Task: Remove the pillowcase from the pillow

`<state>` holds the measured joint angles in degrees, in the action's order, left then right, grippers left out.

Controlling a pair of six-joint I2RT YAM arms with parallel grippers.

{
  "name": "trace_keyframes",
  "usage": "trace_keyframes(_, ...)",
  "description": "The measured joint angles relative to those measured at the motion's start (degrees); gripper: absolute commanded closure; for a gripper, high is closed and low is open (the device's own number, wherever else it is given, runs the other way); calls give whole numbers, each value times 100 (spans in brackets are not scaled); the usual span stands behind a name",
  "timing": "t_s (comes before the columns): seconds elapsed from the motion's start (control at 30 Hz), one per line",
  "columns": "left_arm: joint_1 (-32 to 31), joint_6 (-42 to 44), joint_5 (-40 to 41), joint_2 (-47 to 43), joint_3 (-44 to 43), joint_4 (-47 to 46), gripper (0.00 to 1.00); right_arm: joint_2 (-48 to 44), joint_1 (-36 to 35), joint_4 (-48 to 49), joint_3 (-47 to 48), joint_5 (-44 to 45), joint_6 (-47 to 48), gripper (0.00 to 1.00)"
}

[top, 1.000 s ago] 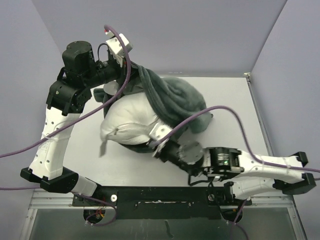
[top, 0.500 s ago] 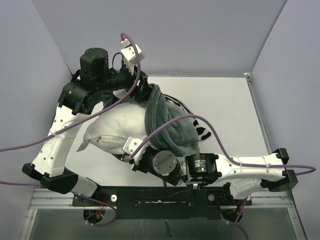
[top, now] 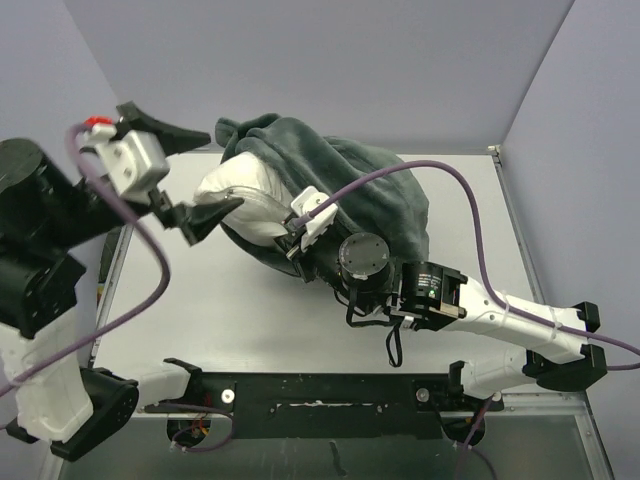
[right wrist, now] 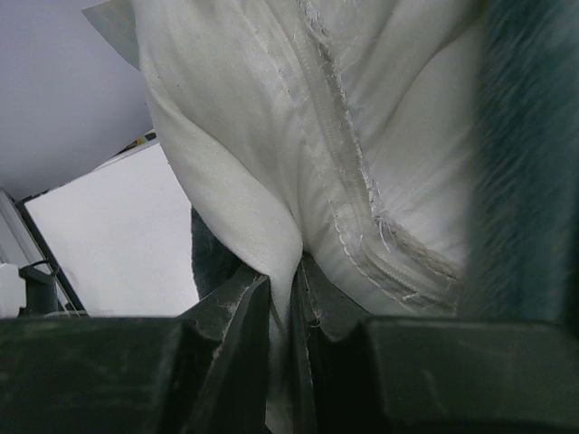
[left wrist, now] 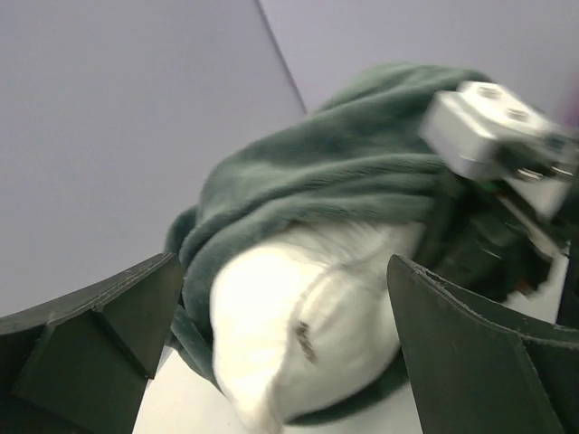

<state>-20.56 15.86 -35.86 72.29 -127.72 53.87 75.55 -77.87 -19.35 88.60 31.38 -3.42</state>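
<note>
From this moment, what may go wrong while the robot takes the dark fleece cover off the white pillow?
1. The right hand pinches only a thin fold of the plump white pillow beside its seam; the fold may slip out when pulled.
2. The left hand is open and holds nothing, so the dark grey-green fleece pillowcase may simply travel with the pillow.
3. The purple cable lies across the pillowcase and may catch it.

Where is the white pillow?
In the top view, the pillow pokes from the pillowcase left of center, between the open left hand and the right hand pinching it.
</note>
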Motion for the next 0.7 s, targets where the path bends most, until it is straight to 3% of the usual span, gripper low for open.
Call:
trace_keyframes(0.2, -4, 881, -776, -299, -330, 1147, 2, 0, 74, -323, 186, -264, -79, 100)
trace_keyframes(0.4, -7, 1469, -612, -409, 920, 1235, 2, 0, 103, -636, 319, -529, -197, 100)
trace_keyframes(0.7, -140, 1858, -431, -197, 1003, 1080, 2, 223, 216, -1300, 909, -1047, -225, 100)
